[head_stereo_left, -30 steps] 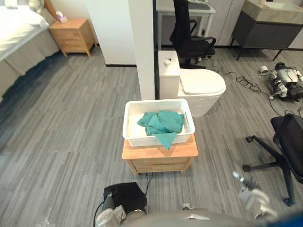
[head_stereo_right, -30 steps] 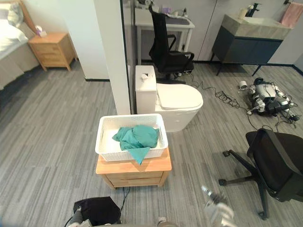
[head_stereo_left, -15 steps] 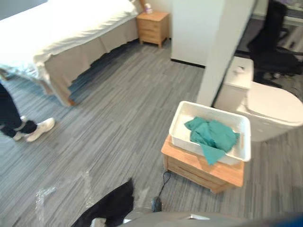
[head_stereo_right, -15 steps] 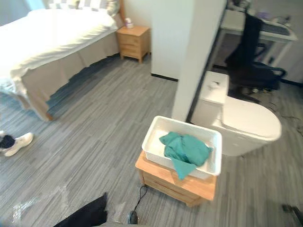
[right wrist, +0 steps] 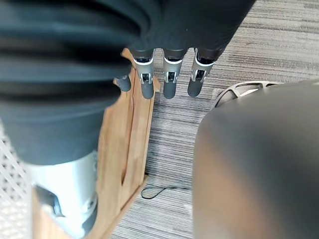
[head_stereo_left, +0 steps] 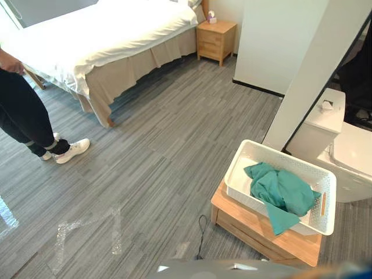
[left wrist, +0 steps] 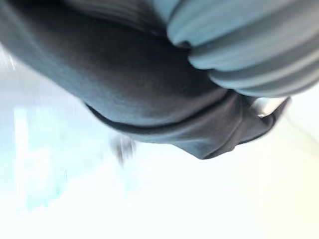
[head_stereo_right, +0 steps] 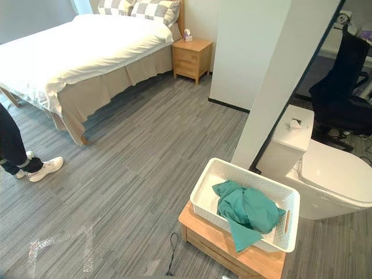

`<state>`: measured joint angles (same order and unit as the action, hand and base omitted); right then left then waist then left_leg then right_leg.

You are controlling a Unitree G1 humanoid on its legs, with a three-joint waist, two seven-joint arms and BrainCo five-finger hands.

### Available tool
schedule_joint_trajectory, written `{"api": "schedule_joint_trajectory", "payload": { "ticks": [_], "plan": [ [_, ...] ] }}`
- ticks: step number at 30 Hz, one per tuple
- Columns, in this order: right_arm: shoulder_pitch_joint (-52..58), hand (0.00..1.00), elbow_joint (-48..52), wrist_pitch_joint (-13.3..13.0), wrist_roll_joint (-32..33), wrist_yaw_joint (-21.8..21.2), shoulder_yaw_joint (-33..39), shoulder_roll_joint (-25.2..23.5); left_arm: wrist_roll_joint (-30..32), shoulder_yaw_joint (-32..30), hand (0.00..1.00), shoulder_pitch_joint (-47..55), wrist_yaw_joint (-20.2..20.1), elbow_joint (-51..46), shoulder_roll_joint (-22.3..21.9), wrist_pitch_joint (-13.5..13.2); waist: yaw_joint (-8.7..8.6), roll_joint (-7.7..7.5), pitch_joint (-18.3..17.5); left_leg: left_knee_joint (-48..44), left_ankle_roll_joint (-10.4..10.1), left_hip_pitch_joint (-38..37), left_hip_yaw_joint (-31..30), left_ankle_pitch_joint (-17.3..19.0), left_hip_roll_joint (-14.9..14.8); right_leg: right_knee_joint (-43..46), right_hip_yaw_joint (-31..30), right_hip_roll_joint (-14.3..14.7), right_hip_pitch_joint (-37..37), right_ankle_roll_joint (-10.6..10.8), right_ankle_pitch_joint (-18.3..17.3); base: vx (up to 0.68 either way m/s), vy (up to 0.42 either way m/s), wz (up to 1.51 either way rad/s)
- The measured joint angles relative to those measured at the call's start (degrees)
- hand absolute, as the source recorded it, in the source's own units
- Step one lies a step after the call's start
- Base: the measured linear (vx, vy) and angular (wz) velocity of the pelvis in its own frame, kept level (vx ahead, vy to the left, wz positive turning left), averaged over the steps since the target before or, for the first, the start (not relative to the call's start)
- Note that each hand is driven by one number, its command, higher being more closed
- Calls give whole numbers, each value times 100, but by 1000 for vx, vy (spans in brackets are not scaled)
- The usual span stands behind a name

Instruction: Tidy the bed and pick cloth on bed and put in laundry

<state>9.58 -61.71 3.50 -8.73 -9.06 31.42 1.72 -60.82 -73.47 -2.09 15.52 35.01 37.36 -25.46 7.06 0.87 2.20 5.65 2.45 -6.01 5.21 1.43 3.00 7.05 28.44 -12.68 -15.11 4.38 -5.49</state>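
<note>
Facing bed [head_stereo_right: 75, 49]; green cloth [head_stereo_right: 247, 210] already in basket [head_stereo_right: 200, 195] on wooden worktop [head_stereo_right: 195, 225]. R hand [right wrist: 168, 82] fingers straight, empty; L hand [left wrist: 149, 99]: can't tell. Judgement: approach bed edge squarely, clear of person [head_stereo_left: 23, 110].

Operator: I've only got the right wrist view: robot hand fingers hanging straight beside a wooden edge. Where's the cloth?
Observer: The green cloth lies in the white basket, one corner draped over its near rim.
Operator: Good. Anything between us and the bed?
Observer: A person stands on the floor by the foot of the bed.
</note>
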Motion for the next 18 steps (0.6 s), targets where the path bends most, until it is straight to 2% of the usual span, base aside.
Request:
{"api": "schedule_joint_trajectory", "payload": {
  "ticks": [1,4,5,7,8,9,10,11,12,13,15,16,18],
  "plan": [
    [29,0,47,-25,-9,-4,15,-78,458,391,100,-330,-7,-205,646,87,0,-20,-60,0,-62,-2,106,16,-50,4,-103,31,43,-30,-23,47,-104,-52],
    [115,0,56,-141,9,-19,253,-113,1462,1963,100,-1521,-90,-318,2090,396,-92,-28,-330,-2,-100,-5,439,26,-148,-28,-435,86,231,-99,-98,102,-122,-57],
    [117,0,47,-172,7,-21,283,-114,1528,2264,100,-1783,-167,-307,2284,456,-128,-17,-369,-2,-103,-6,540,21,-160,-49,-522,94,266,-113,-112,168,-126,-72],
    [73,0,-57,-280,-24,-11,451,-83,1739,3385,100,-2794,-450,-67,2696,533,-280,29,-421,-5,-102,-79,848,22,-208,-154,-936,140,314,-114,-112,130,-105,-72],
    [12,0,-128,-303,-111,22,485,-41,1845,3842,100,-3181,-573,102,2768,563,-334,53,-407,-7,-101,-143,935,22,-257,-75,-1107,172,313,-110,-108,93,-130,-76],
    [-76,0,-207,-336,-171,40,519,44,1944,4417,100,-3592,-693,282,2782,644,-492,222,-302,-17,-99,-267,1074,21,-414,264,-1364,248,535,-77,-223,74,-175,-85],
    [-140,0,-302,-385,-232,51,496,108,1996,4920,100,-3955,-819,437,2790,744,-650,251,-264,-94,-102,-306,1203,22,-560,194,-1672,403,688,3,-466,46,-187,-78],
    [-167,0,-353,-387,-262,54,462,101,2035,5116,100,-4120,-879,512,2796,784,-727,195,-257,-150,-113,-305,1261,29,-583,-109,-1777,475,707,-5,-406,1,-192,-85],
    [-245,0,-447,-392,-272,77,362,88,2094,5402,100,-4345,-1011,535,2792,901,-852,29,-239,-269,-272,-324,1415,132,-584,-296,-1842,544,825,5,-95,22,-204,-93],
    [-244,0,-554,-395,-266,121,359,103,2102,5697,100,-4382,-1110,565,2789,975,-931,55,-237,-314,-438,-306,1578,243,-681,-441,-1974,643,801,13,-103,35,-210,-94],
    [-276,0,-565,-391,-259,186,342,165,2105,6027,100,-4413,-1279,563,2723,1123,-1034,62,-216,-311,-451,-298,1657,248,-723,-543,-2116,722,860,-26,-127,52,-193,-60],
    [-226,0,-559,-389,-232,224,236,202,2102,6136,100,-4412,-1456,566,2463,1274,-1117,130,-128,-311,-452,-305,1659,248,-774,-545,-2194,788,873,-29,-125,27,-171,-38],
    [-159,0,-563,-375,-207,248,139,250,2102,6219,100,-4408,-1607,563,2199,1387,-1148,230,-56,-310,-454,-343,1663,249,-803,-531,-2268,830,893,-31,-124,36,-110,-25]
  ]
}}
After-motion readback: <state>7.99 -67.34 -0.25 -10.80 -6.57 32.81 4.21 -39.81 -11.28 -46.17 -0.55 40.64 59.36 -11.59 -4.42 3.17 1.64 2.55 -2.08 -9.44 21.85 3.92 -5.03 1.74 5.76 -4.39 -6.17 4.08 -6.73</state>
